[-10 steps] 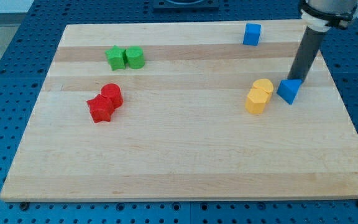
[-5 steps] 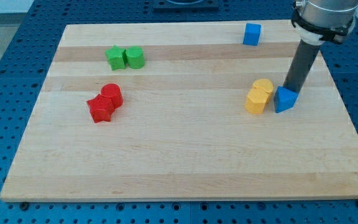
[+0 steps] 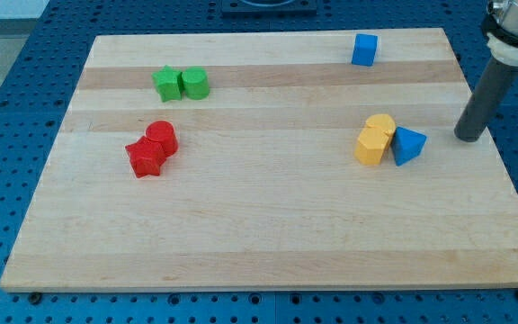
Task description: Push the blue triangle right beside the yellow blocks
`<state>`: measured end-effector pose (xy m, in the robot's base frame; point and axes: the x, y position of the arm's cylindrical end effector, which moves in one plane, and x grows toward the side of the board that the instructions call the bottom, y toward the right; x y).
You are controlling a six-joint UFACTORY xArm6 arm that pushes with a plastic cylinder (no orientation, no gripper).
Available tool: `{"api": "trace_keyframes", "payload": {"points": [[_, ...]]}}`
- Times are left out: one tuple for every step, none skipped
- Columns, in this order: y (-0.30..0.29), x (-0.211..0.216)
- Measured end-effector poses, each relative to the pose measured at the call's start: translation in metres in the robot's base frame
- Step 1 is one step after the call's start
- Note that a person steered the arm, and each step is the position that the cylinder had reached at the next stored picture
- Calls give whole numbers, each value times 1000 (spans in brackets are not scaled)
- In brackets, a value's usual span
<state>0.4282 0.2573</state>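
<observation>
Now the wooden board (image 3: pixel 259 225) fills most of the view, lying on a blue perforated table (image 3: pixel 7 108). At the right, the dark rod (image 3: pixel 484 99) stands upright over the board's right edge, and my tip (image 3: pixel 467 138) rests on the wood, well apart from every block; it touches nothing and holds nothing, being a bare rod with no jaws to open or close. The blue triangle (image 3: pixel 407 145) lies to the left of my tip, with clear wood between them. It sits just right of the two yellow blocks (image 3: pixel 374 139), touching or all but touching them; a gap cannot be made out. The yellow blocks stand as a close pair, one slightly farther and to the right, the other nearer and to the left. On the left side of the board, two red blocks (image 3: pixel 152 149) press together, the nearer one star-shaped. Farther back on the left, two green blocks (image 3: pixel 181 84) sit side by side, the left one star-shaped. A blue cube (image 3: pixel 364 49) stands alone at the far edge, right of centre, well apart from the others.
</observation>
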Motion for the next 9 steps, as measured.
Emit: {"api": "trace_keyframes", "payload": {"points": [[-14,1],[-21,1],[-22,5],[-29,8],[-35,28],[-36,37],[-64,37],[-82,37],[-58,35]]}}
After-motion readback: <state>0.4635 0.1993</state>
